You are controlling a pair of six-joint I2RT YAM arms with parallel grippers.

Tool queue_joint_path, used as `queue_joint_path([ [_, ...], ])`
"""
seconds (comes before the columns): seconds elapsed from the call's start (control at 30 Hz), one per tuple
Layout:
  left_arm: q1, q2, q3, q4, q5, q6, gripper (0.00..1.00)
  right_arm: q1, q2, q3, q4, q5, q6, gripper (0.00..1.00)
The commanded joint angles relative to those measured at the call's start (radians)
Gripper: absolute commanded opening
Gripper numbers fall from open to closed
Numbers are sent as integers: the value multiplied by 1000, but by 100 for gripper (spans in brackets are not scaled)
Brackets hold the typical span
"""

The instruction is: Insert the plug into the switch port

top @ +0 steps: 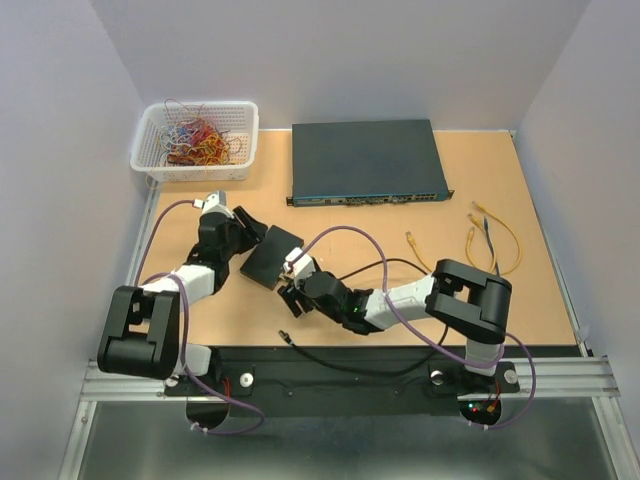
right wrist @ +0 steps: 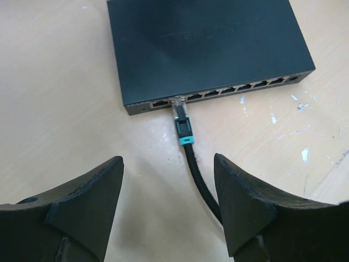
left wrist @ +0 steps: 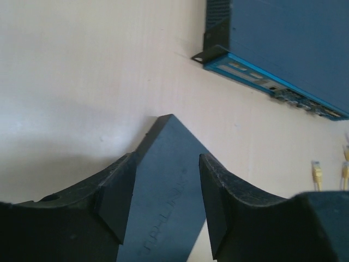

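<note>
The small black switch [top: 270, 255] lies flat at the table's middle left. It also shows in the right wrist view [right wrist: 207, 43] with its row of ports facing me. The clear plug [right wrist: 178, 106], with a teal boot and black cable [right wrist: 199, 174], sits in the second port from the left. My right gripper [right wrist: 168, 159] is open and empty, just back from the plug, with the cable running between its fingers. My left gripper [left wrist: 166, 158] is open and empty above the switch [left wrist: 163, 202] near a far corner.
A large blue rack switch [top: 365, 160] stands at the back. A white basket [top: 150, 160] of coloured cables sits at the back left. Several yellow patch cables [top: 490, 235] lie at the right. The black cable's loose end [top: 285, 337] rests near the front edge.
</note>
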Motion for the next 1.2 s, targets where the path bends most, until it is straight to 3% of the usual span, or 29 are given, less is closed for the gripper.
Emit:
queue_joint_path([
  [0.0,48,48,-3,58,4,15,59,-31,10,34,-14,33,-35,72],
  [0.17,76,100,3,75,13,13,59,-76,2,22,-19,-38,-21,65],
  [0.67,79,129,-12,48,24,-48,57,-84,69,77,-36,-91,-36,59],
  [0.9,74,89,-41,37,41,-56,50,-84,92,88,-36,-107,-35,31],
  [1.17,45,99,0,-46,7,-31,43,-84,102,108,-36,-102,-39,20],
])
